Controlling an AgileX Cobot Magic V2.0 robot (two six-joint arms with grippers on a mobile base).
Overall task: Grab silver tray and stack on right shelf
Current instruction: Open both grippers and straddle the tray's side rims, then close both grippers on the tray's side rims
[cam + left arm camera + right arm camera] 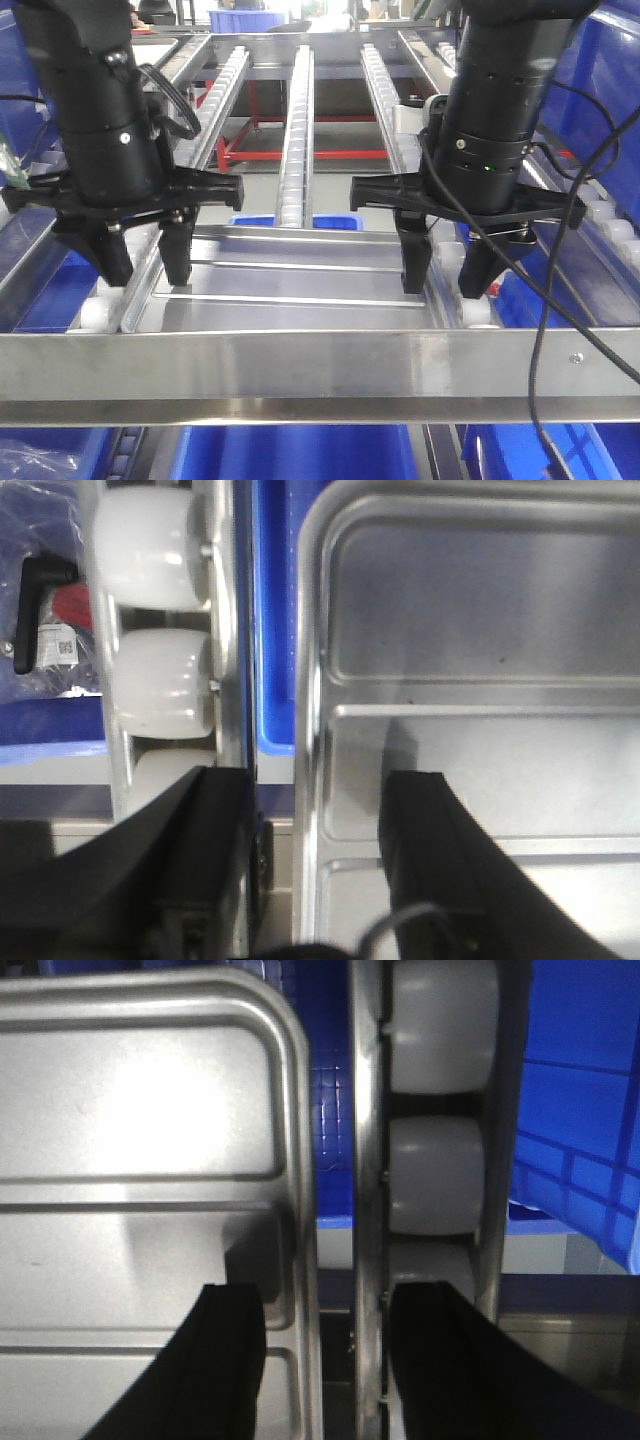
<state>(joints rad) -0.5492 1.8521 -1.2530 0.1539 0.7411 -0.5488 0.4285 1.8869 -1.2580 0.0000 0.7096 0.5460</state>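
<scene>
Silver tray (300, 285) lies flat on a roller rack (300, 365), just behind the rack's steel front bar, with its two long ridges running left to right. Blue bins (290, 450) sit beneath the rack and rise along its right side. The left end effector (147, 272) stands wide over the tray's left rim, one finger inside the tray and the other outside beside the white rollers (150, 680), neither pressing the rim. The right end effector (445, 288) straddles the right rim the same way, wide apart, with the roller rail between its outer finger and the tray. A centre roller lane (295, 130) runs away behind the tray. A black cable (545, 330) droops across the front bar near a small screw (575, 357) at its right end.
</scene>
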